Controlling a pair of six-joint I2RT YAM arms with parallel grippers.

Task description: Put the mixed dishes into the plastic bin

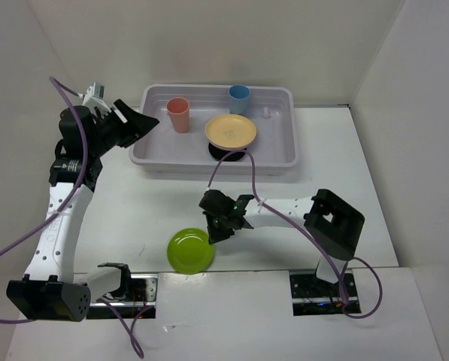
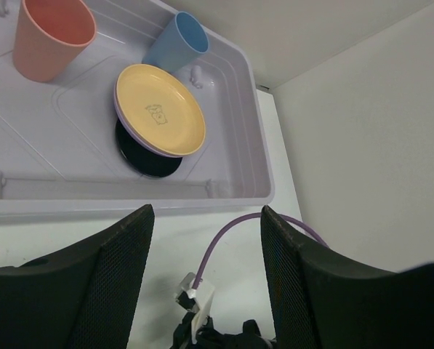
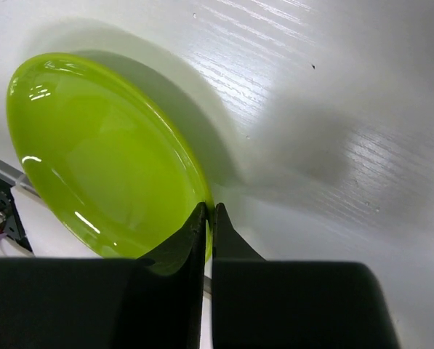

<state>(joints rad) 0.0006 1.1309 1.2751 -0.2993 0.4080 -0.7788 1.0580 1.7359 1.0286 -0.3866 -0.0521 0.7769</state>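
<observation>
Low in the centre of the overhead frame, your right end effector [image 1: 218,229] was closed on the right-hand rim of the lime green round plastic plate [image 1: 191,250]. That plate lay on the white counter [image 1: 134,203] near the bottom edge, well apart from the pale grey-lavender rectangular plastic bin [image 1: 284,154] at the top of the frame. In the right wrist view its black fingers [image 3: 191,243] were pinched almost together with the thin green rim between them. I could not tell whether the plate was flat on the counter or just tipping up.

I judged that you were at the grasp of the one dish outside the bin. Already inside it were:
- the coral-red plastic cup [image 1: 178,114]
- the blue plastic cup [image 1: 239,98]
- the pale yellow round plate [image 1: 230,130], lying on a lilac plate [image 2: 133,134] and overlapping a small glossy black plate [image 1: 222,153]

Your next move would call for lifting the green plate clear and carrying it up the frame over the bin's near wall. You would then let go above the bare floor to the left or right of the stack. A pinch on so thin a rim might let the plate swing or slip, so a slow lift would suit.

Your left end effector [image 1: 138,120] hovered at the bin's left end, its jaws moderately apart and gripping nothing.
</observation>
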